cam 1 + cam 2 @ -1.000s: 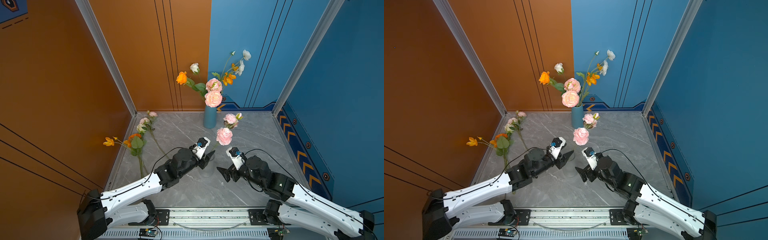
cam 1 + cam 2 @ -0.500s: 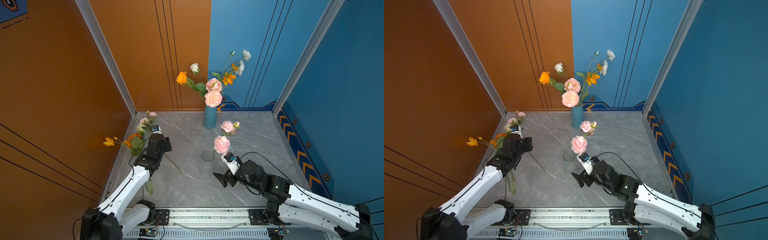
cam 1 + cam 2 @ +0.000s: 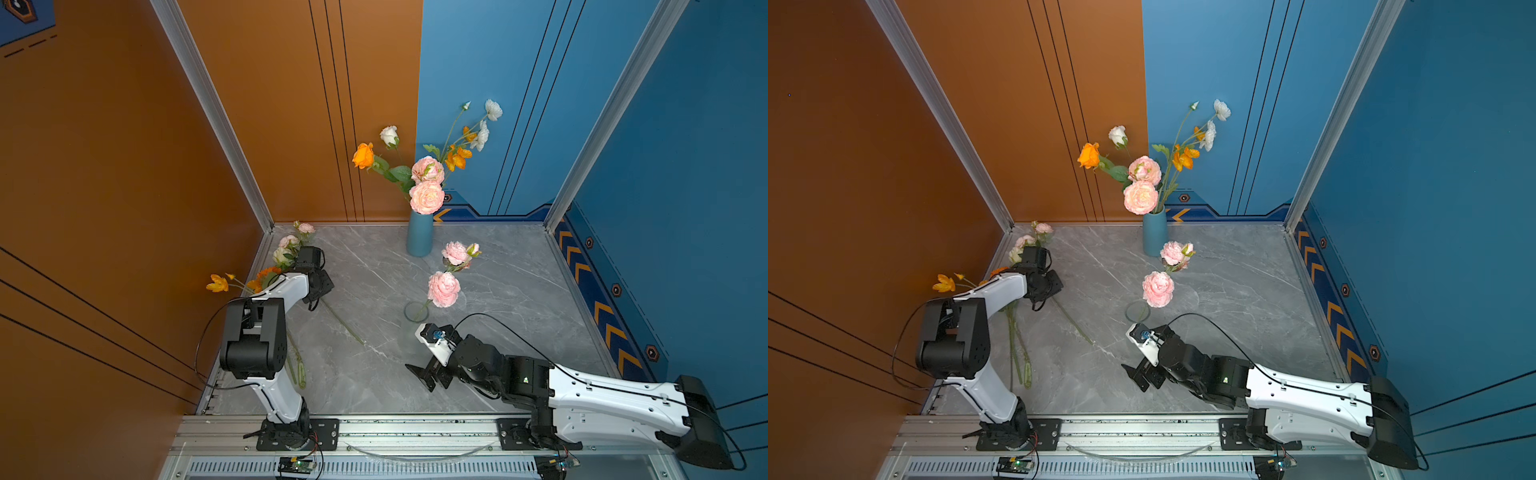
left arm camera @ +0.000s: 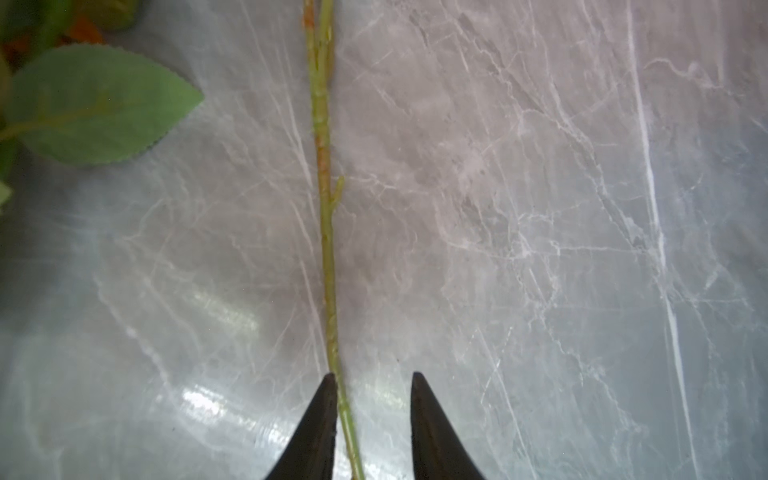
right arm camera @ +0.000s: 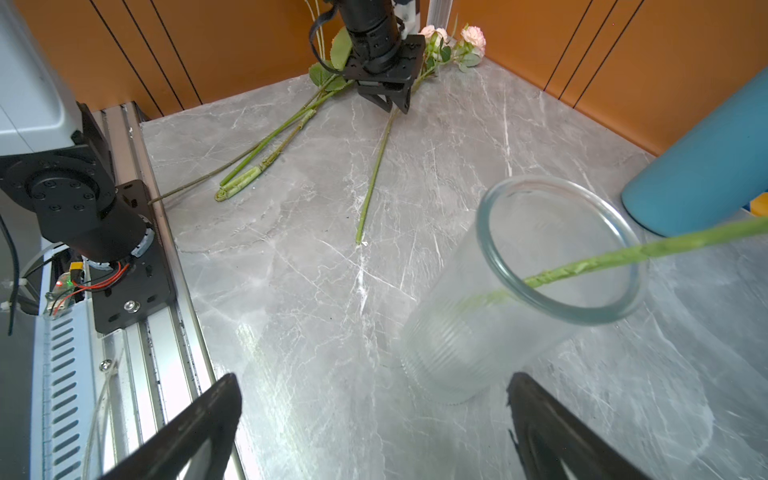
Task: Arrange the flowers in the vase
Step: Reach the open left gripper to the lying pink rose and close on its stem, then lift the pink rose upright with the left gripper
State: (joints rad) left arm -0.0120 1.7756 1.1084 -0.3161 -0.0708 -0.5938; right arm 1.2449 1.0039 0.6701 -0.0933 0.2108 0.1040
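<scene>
A grey marble floor [image 3: 374,266] lay boxed in by orange and blue walls. The left gripper [image 4: 372,376] straddled a lone stem [image 4: 328,249] lying flat on that floor. Its jaws were part open: one fingertip touched the stem and the other stood apart, so nothing was gripped yet.

The likeliest slip was right there. The stem sat off-centre between the jaws, thin against hard stone, so a squeeze might have rolled it aside or caught only its edge. A lift would then have left it behind. Its long bare end ran out well past the jaws, and once raised it might have sagged or swung wide of a vase mouth. A leaf [image 4: 99,104] and the other loose flowers [image 3: 266,276] lay just beside the jaws and could have been snagged along with it.

The right gripper [image 5: 372,376] hung spread wide and empty, with the glass vase [image 5: 469,332] just ahead of its jaws. One pink flower [image 3: 444,289] leaned in that vase, its stalk crossing the rim and narrowing the mouth. The blue vase [image 3: 419,239] stood beyond, already crowded with blooms.
</scene>
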